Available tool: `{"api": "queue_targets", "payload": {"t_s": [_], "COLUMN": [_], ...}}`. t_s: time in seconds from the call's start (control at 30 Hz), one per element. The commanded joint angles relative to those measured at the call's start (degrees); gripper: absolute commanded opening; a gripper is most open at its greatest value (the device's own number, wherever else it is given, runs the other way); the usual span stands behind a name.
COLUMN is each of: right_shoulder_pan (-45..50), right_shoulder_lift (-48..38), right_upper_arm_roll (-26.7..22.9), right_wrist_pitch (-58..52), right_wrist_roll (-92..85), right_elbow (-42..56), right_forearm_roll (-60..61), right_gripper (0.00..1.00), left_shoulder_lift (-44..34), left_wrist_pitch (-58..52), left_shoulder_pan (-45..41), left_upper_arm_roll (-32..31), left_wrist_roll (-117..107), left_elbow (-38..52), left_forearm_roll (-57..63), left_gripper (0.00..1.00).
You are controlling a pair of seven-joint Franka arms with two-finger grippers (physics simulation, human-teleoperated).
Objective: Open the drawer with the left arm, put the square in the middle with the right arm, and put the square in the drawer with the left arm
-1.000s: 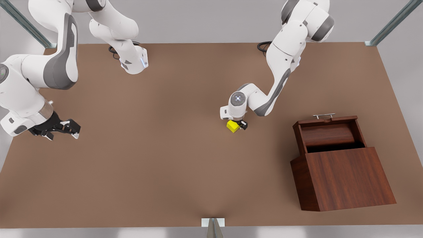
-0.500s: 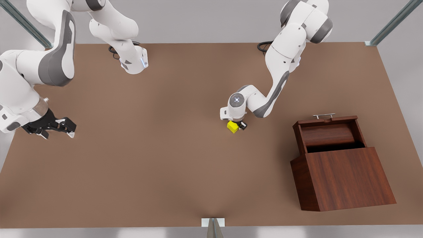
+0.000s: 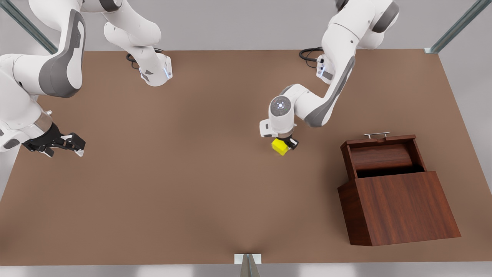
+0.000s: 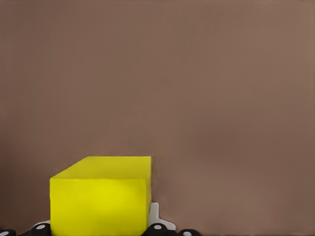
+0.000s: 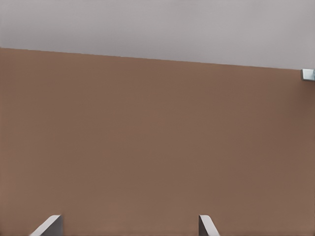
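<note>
gripping one square (image 3: 280, 146) – left gripper (image 3: 285, 145); right gripper (image 3: 63, 145) parted, waiting – one drawer (image 3: 382, 155) pulled out.

Left hand (image 3: 286, 146) carried square (image 3: 280, 146) toward drawer (image 3: 382, 156).

A matte brown tabletop (image 3: 184, 192) filled most of the front view, evenly lit with no hard shadows. Behind it ran a plain light grey wall (image 3: 238, 23), and grey floor showed past the table edges. Metal frame struts (image 3: 453, 29) slanted in at both far corners, with a small bracket (image 3: 248, 259) at the near edge.
</note>
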Motion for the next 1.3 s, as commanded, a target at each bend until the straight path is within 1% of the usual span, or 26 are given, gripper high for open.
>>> {"api": "queue_targets", "payload": {"t_s": [0.0, 0.03, 0.07, 0.1, 0.17, 0.23, 0.4, 0.5, 0.57, 0.67, 0.7, 0.9, 0.93, 0.97, 1.0, 1.07, 1.1, 1.13, 1.17, 1.2, 1.23, 1.27], "right_shoulder_pan": [0.0, 0.0, 0.0, 0.0, 0.0, -0.1, 0.4, 0.6, 0.4, 0.5, 0.5, 0.5, 0.5, 0.5, 0.5, 0.5, 0.5, 0.5, 0.5, 0.6, 0.6, 0.6], "right_shoulder_lift": [0.0, 0.0, 0.0, 0.0, 0.0, -0.1, 0.1, 0.7, 0.9, 1.0, 1.0, 1.1, 1.1, 1.1, 1.1, 1.1, 1.1, 1.1, 1.1, 1.1, 1.1, 1.0], "right_upper_arm_roll": [0.0, 0.0, 0.0, 0.0, 0.0, 0.0, 0.1, 0.1, 0.1, 0.1, 0.1, 0.1, 0.1, 0.1, 0.1, 0.1, 0.1, 0.1, 0.1, 0.1, 0.1, 0.1], "right_wrist_pitch": [0.0, 0.0, 0.0, 0.0, 0.0, -0.1, 0.0, 0.1, 0.1, 0.1, 0.1, 0.1, 0.0, 0.0, 0.1, 0.0, 0.0, 0.0, 0.0, 0.0, 0.0, 0.0], "right_wrist_roll": [0.0, 0.0, 0.0, 0.0, -0.1, 0.0, -0.2, -0.1, -0.1, -0.1, -0.1, -0.1, -0.1, -0.2, -0.2, -0.2, -0.2, -0.2, -0.2, -0.3, -0.3, -0.2], "right_elbow": [0.0, 0.1, 0.1, 0.2, 0.1, 0.1, -0.1, -0.1, -0.1, 0.0, -0.1, -0.2, -0.3, -0.3, -0.2, -0.3, -0.3, -0.3, -0.3, -0.3, -0.2, -0.2], "right_forearm_roll": [0.0, 0.0, 0.0, 0.0, 0.0, 0.0, 0.0, 0.0, 0.0, 0.0, 0.0, 0.0, 0.0, 0.0, 0.0, 0.0, 0.0, 0.0, 0.0, 0.0, 0.0, 0.0], "right_gripper": [1.00, 1.00, 1.00, 1.00, 1.00, 1.00, 1.00, 1.00, 1.00, 1.00, 1.00, 1.00, 1.00, 1.00, 1.00, 1.00, 1.00, 1.00, 1.00, 1.00, 1.00, 1.00], "left_shoulder_lift": [-0.3, -1.5, -1.9, -2.2, -3.7, -4.2, -3.7, -2.0, -1.2, -0.4, 0.5, 1.9, 1.2, 0.6, 0.3, 0.3, 0.3, -0.3, -1.3, -2.7, -3.7, -4.3], "left_wrist_pitch": [-1.2, -2.1, -5.4, -8.3, -9.8, -10.0, -10.0, -9.2, -9.2, -9.4, -9.4, -10.6, -13.4, -19.7, -23.4, -27.4, -27.4, -26.3, -24.1, -19.7, -17.3, -16.5], "left_shoulder_pan": [-0.2, -0.2, -0.2, -0.2, -0.2, -0.2, -0.2, 0.0, 0.5, 3.5, 3.9, 4.0, 4.0, 3.4, 3.4, 3.3, 2.8, 4.7, 10.0, 16.7, 22.5, 24.5], "left_upper_arm_roll": [0.6, 1.8, 3.8, 6.8, 13.2, 18.9, 30.6, 37.0, 40.0, 40.1, 40.2, 40.3, 40.3, 39.8, 39.4, 39.2, 39.2, 35.4, 28.4, 19.7, 11.3, 8.4], "left_wrist_roll": [1.0, 2.9, 6.2, 11.1, 21.2, 30.4, 48.7, 57.1, 61.2, 64.9, 65.3, 64.4, 56.4, 41.1, 31.8, 14.6, 8.4, 3.3, 0.9, -3.3, -4.2, -4.9], "left_elbow": [0.7, 1.0, 3.5, 5.4, 5.5, 5.4, 5.0, 4.9, 4.7, 3.8, 3.7, 3.9, 4.3, 8.0, 11.3, 19.8, 22.4, 24.2, 24.6, 25.0, 24.6, 24.1], "left_forearm_roll": [-5.5, -6.6, -9.0, -9.6, -11.5, -11.6, -11.7, -13.6, -13.7, -13.7, -13.7, -13.7, -13.7, -13.6, -13.8, -18.4, -19.7, -19.9, -19.1, -17.2, -11.9, -10.3], "left_gripper": [0.69, 0.69, 0.69, 0.70, 0.70, 0.70, 0.71, 0.72, 0.72, 0.74, 1.00, 1.00, 1.00, 1.00, 1.00, 1.00, 1.00, 1.00, 1.00, 1.00, 1.00, 1.00]}}
